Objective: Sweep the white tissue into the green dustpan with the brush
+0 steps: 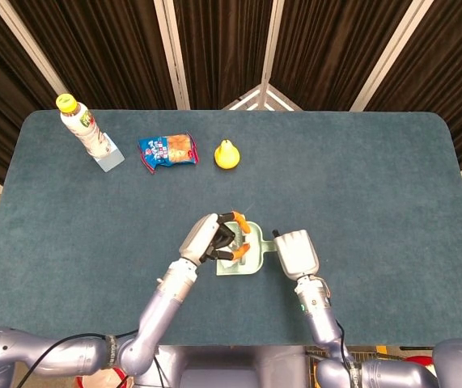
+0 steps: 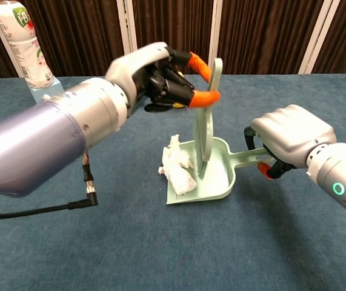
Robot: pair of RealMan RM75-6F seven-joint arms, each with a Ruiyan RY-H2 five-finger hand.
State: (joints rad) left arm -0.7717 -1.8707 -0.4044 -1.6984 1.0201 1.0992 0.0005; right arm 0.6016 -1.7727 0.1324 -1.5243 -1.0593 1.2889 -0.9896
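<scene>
Two hands are seen at work near the front middle of the blue-carpeted counter (image 1: 360, 186). The left hand (image 2: 154, 76) is closed around the upper handle of the pale green brush (image 2: 205, 124), its orange-tipped fingers (image 2: 202, 97) curled over the handle, and the brush is held nearly upright with its bristles down inside the green dustpan (image 2: 216, 180). In the head view the left hand (image 1: 210, 237) is seen over the left part of the dustpan (image 1: 251, 267), so that most of the pan is hidden there.

The right hand (image 2: 291, 139) is wrapped around the dustpan's handle, fingers pressed together on it; in the head view the right hand (image 1: 295, 252) lies just to the right of the pan. The dustpan is resting flat on the counter with its open mouth turned toward the robot's left.

The white tissue (image 2: 177, 167) is crumpled at the mouth of the dustpan, partly over the front lip and partly on the pan floor, just beside the brush bristles. Whether the bristles are touching it cannot be told.

At the far left of the counter a drink bottle (image 1: 81, 127) with a yellow cap is standing on a small pale blue block (image 1: 111, 157). A colourful snack packet (image 1: 167, 150) is lying to its right, and a yellow pear (image 1: 227, 154) is standing beside that, all well apart from the dustpan.
</scene>
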